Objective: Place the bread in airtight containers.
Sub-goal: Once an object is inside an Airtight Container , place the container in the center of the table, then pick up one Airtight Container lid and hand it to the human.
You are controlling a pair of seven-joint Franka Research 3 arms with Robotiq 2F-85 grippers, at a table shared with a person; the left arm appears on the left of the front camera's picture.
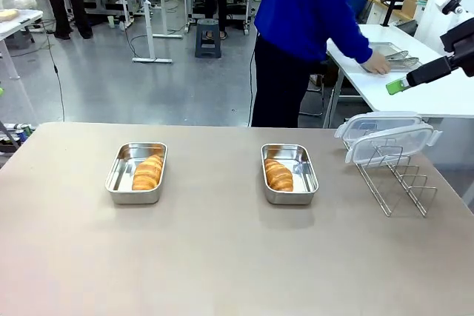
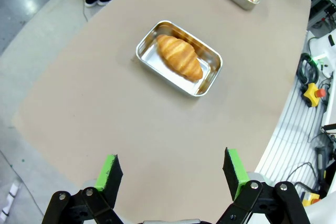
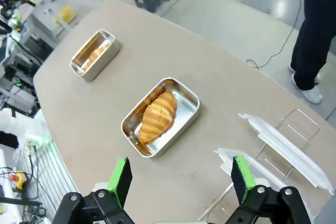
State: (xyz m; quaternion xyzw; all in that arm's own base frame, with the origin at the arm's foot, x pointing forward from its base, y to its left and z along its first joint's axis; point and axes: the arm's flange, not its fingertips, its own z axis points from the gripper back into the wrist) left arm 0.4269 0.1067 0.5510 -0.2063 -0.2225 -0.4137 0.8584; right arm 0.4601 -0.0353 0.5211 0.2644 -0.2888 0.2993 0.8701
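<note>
Golden-brown ridged croissants (image 1: 147,172) sit in shiny rectangular steel containers (image 1: 133,197), awaiting clear lids (image 1: 389,142); our left pincer (image 2: 172,174) and right pincer (image 3: 181,177) gape wide.

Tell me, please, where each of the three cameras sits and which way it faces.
Front view: fixed on the robot's side, faces across the table toward a person; the right gripper juts in upper right.
Left wrist view: above the open left gripper, looks down on the left container.
Right wrist view: above the open right gripper, looks down on the right container, near the lids.
Shared: both wrist views hold both containers.
</note>
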